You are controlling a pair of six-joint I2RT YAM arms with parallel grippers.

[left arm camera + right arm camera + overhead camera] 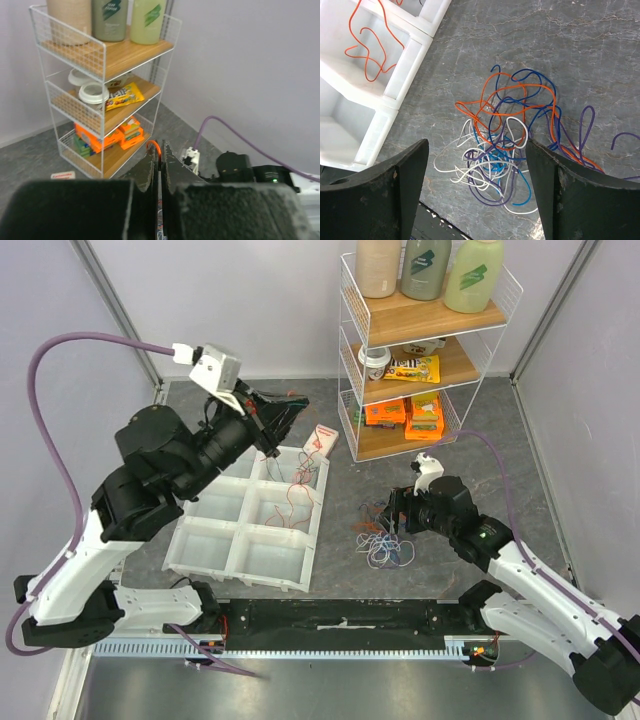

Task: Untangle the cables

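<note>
Overhead, left jaws pinched shut on one orange cable (154,145), strand trailing down into white tray (240,575). Right jaws spread wide, hovering low over cable tangle (502,145) on counter (570,40), just beside tray.

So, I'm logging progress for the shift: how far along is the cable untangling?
Early. Done: one orange cable is clear of the pile, trailing into the white compartment tray. In hand: the left pincer is shut on it. Left: the tangle of orange, blue, white and purple cables, under the open right pincer.
</note>
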